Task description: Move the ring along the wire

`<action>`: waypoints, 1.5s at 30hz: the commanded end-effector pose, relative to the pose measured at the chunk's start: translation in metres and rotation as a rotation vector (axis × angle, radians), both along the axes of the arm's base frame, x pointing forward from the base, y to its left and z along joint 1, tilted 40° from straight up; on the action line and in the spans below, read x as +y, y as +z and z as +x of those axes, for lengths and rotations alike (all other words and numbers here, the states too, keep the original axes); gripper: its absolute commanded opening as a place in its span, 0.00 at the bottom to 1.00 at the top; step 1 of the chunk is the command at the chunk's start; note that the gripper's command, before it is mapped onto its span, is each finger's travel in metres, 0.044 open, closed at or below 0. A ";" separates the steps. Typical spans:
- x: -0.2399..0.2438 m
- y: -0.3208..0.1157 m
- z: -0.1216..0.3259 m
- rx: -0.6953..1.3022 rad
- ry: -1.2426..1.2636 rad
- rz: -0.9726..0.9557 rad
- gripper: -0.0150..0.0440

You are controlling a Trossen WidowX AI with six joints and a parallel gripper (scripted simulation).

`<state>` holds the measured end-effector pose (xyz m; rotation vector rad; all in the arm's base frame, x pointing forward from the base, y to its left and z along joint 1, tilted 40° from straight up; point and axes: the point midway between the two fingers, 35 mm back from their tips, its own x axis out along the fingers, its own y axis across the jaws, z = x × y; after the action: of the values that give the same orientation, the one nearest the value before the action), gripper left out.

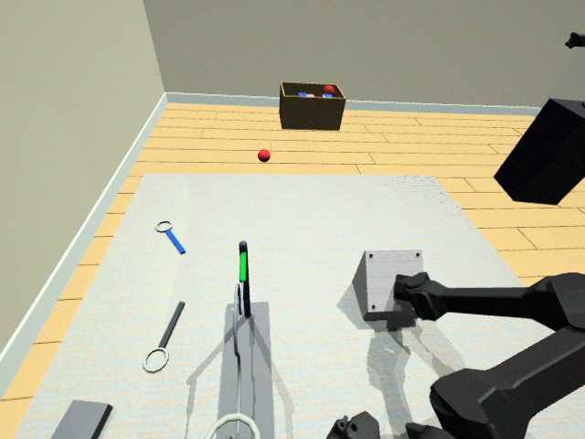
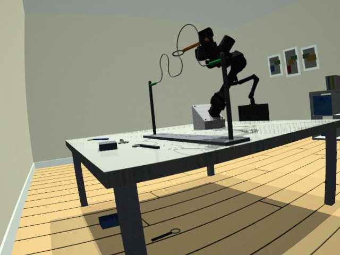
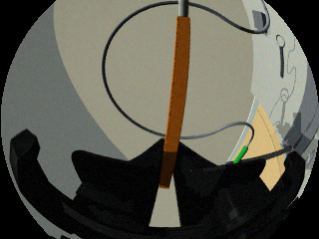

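Evidently, the black six-joint arm (image 1: 482, 300) (image 2: 238, 61) is raised high above the table (image 1: 302, 212) (image 2: 170, 161), rising from a pale grey wedge-shaped mount (image 1: 387, 278) (image 2: 201, 115) and bending over at its upper joints. In the exterior view its black parallel-jaw gripper (image 1: 354, 427) (image 2: 203, 42) (image 3: 167, 142) reaches toward the wire from the side of the nearer dark post (image 2: 226, 95), above that post's green sleeve (image 2: 214, 61) (image 3: 240, 154). The fingers are clamped on the free end of the straight orange bar handle (image 2: 191, 47) (image 3: 180, 85), whose tip shows between them in the wrist view.

The handle's long axis slants in the exterior view, its ring end lower and pointing away from the gripper, toward the side of the farther dark post (image 1: 247, 300) (image 2: 152, 109). From the wrist it runs nearly straight up the view, leaning slightly.

The ring (image 1: 234, 416) (image 2: 174, 54) is round, thin and pale grey, joined to the handle by a short grey neck (image 3: 182, 7). It sits around the thin grey wire (image 1: 239, 378) (image 2: 188, 24) (image 3: 104, 67), on the tall loop's side farther from the gripper, between the two posts. Seen from outside it looks like a flattened oval. Whether ring and wire touch cannot be told.
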<state>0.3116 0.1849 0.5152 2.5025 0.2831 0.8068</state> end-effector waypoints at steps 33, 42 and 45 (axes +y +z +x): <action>0.017 -0.004 -0.003 0.032 0.006 0.176 0.00; 0.037 -0.015 -0.007 0.002 0.002 0.037 0.00; 0.045 -0.020 -0.008 -0.010 0.001 -0.023 0.00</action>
<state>0.3045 0.2203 0.5008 2.5426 0.2705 0.8154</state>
